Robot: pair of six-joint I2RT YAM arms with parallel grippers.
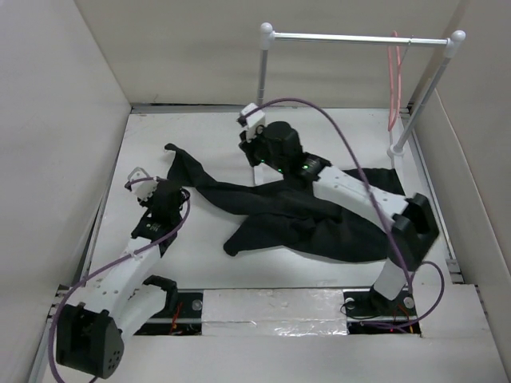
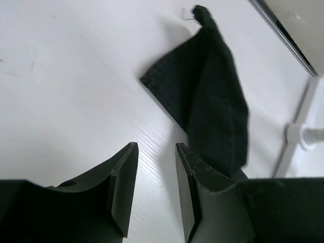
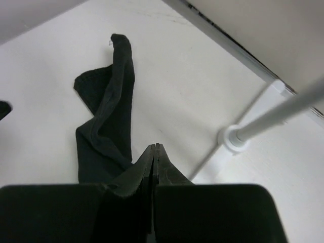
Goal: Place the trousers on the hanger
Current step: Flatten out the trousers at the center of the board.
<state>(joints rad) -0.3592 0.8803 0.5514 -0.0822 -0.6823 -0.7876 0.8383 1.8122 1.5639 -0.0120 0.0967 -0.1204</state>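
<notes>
The trousers (image 1: 319, 223) lie in a loose black heap across the middle of the worktop (image 1: 207, 271), with one leg trailing off toward the back left. None of the cloth is off the surface. The hanger (image 1: 394, 80) hangs by its hook near the right end of the rail (image 1: 359, 37). It is well apart from the cloth and neither arm touches it, so the task looks barely begun.

The left fingers (image 2: 129, 177) are parted by a narrow gap and hold nothing. They sit well above the worktop, just beside the trailing leg. The cloth runs past the right-hand finger rather than between the two. That looks like an approach to the leg, probably because a loose end is easier to pinch than the bunched middle.

The right fingers (image 3: 154, 157) are pressed flat together above the back of the worktop, near the rail's left post (image 3: 234, 137). No cloth shows between their tips. The leg lies on the worktop, well below and clear of them.

Floppy cloth will sag and slide, so I judge the next move needs a firm pinch on the leg. The fingers should close fully around the fabric before any lift toward the hanger.
</notes>
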